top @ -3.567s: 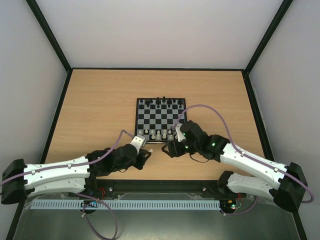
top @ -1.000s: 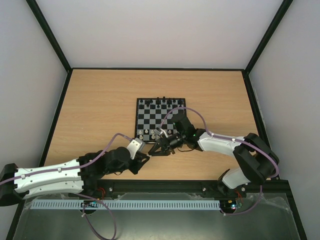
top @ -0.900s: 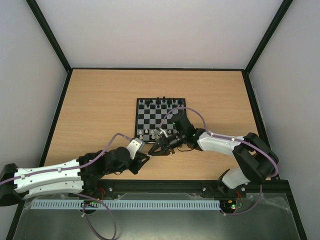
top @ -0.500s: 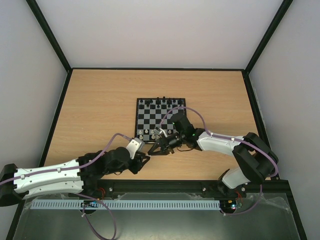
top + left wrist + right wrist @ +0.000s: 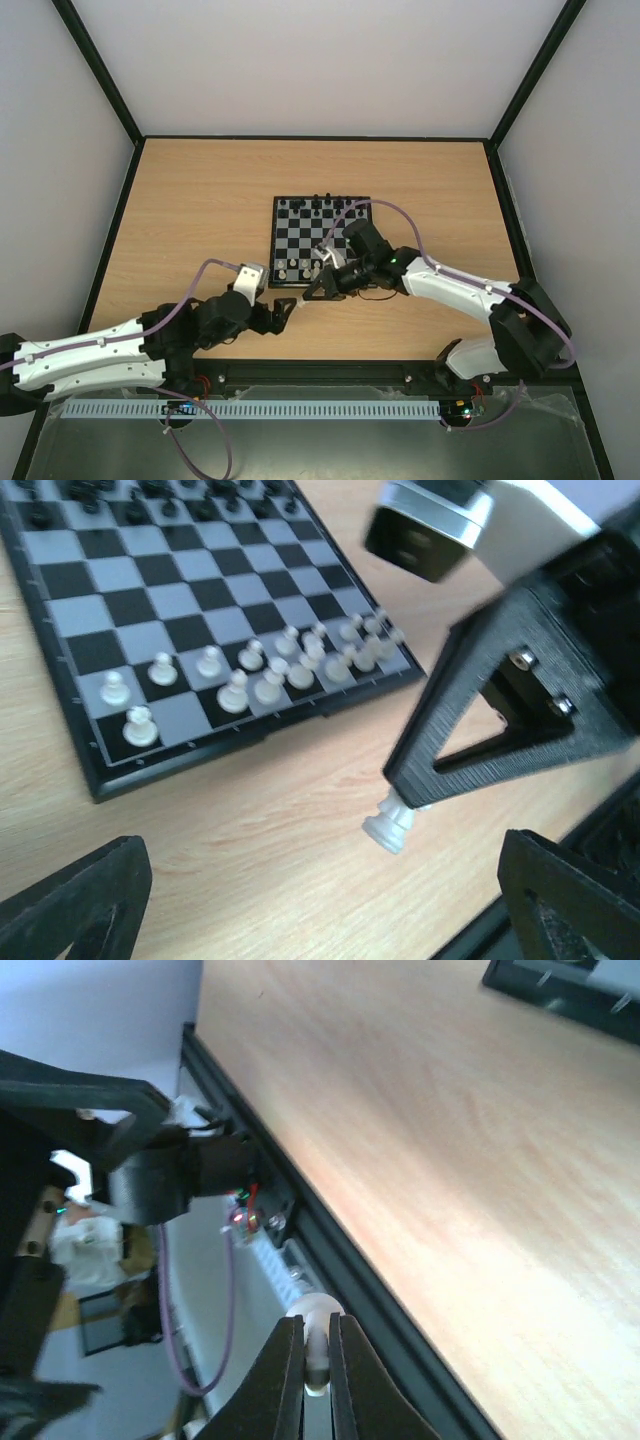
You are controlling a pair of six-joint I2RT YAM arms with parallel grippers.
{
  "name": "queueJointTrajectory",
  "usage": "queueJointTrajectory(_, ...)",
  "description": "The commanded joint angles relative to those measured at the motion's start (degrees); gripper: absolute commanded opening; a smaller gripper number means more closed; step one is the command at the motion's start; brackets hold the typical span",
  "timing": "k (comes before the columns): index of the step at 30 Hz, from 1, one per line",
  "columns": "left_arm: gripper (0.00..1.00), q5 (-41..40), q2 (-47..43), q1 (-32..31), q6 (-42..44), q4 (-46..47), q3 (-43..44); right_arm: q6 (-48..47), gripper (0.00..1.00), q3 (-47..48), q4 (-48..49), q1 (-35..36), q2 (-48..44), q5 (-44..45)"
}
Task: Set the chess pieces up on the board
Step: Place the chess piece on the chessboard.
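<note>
**Operator:** Now, where was the chess piece (image 5: 389,825), and what did it look like?

**Technician:** It was off the board, above the bare table (image 5: 250,820) just beyond the board's near edge. It was small, whitish and slightly translucent, with a flared end pointing down. Its type could not be determined. The right gripper (image 5: 315,1338) was pinched narrowly on its upper part, so most of its body hung below the fingertips.

**Operator:** And the left gripper (image 5: 277,312)?

**Technician:** Its jaws stood wide and held nothing, one to each side of the piece without touching it.

**Operator:** Which step was in hand?

**Technician:** Most likely carrying to placement. The board (image 5: 62,578) already held white pieces (image 5: 270,675) in two rows along its near edge and black pieces (image 5: 150,490) along the far edge. The nearest row showed at least one vacant square towards its left end.

**Operator:** What did the next move call for?

**Technician:** Carry the piece over a vacant square, set it upright, and lower it without brushing its closely packed neighbours. Only then should the fingers part.
</note>
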Motion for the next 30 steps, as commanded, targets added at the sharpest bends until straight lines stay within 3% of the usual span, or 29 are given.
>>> queueJointTrajectory(1,0.99,-14.4,0.6,0.2,-6.8,-7.8,5.2,-9.9,0.04,5.4,-14.4,0.4,-3.7,14.5)
queueJointTrajectory(5,0.99,-22.2,-0.6,2.3,-11.7,-12.6,6.9,-13.4,0.04,10.9,-22.6,0.5,-4.2,26.2)
queueJointTrajectory(16,0.99,-19.2,-6.1,9.9,-8.8,-11.3,5.8,-16.1,0.03,25.1,-34.1,8.4,8.4,50.7)
queueJointTrajectory(23,0.99,-17.4,-8.5,11.4,-7.5,-10.5,5.7,-16.4,0.03,33.1,-38.1,12.8,18.5,56.9)
queueJointTrajectory(30,0.99,-16.1,-11.2,11.4,-7.0,-9.5,5.0,-17.3,0.03,38.5,-38.8,13.1,24.9,57.5)
